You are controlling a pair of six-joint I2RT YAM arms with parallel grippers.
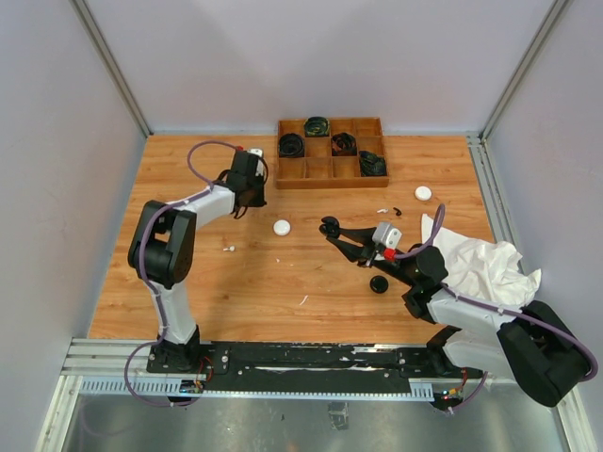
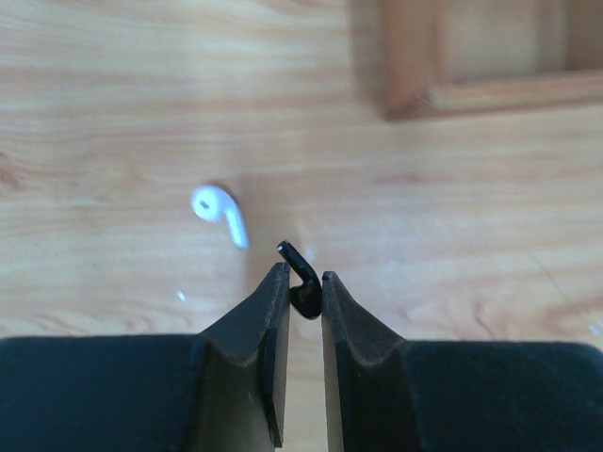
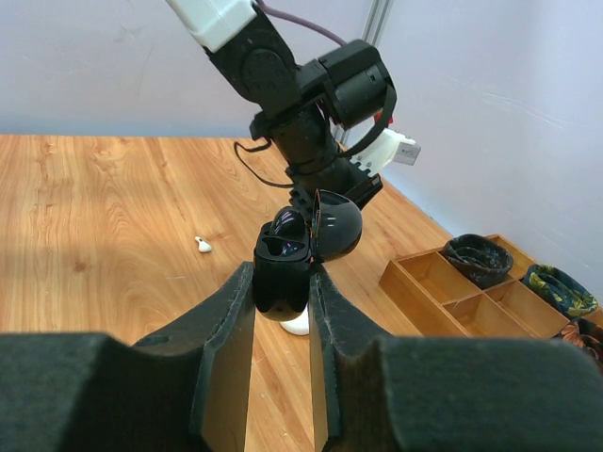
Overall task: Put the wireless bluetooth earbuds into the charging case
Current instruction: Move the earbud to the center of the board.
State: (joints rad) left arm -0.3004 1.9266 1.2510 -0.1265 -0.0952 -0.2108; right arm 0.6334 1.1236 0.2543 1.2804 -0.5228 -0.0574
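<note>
My left gripper [image 2: 301,275] is shut on a small black stemmed earbud [image 2: 303,282], held just above the wood table near the tray's left corner; in the top view the gripper [image 1: 247,198] is at the back left. A white earbud [image 2: 219,212] lies on the table just ahead of it. My right gripper [image 3: 283,275] is shut on an open black charging case [image 3: 283,264], its lid [image 3: 337,226] hinged back, held above the table centre [image 1: 330,226]. Another white earbud [image 1: 228,249] lies loose on the table.
A wooden compartment tray [image 1: 332,174] with rolled-up dark cloths stands at the back. A white round case [image 1: 282,227] lies to the left of the held case, another white case [image 1: 423,193] at the right, a black case [image 1: 379,283] near the right arm. Crumpled white cloth [image 1: 480,264] lies at the right.
</note>
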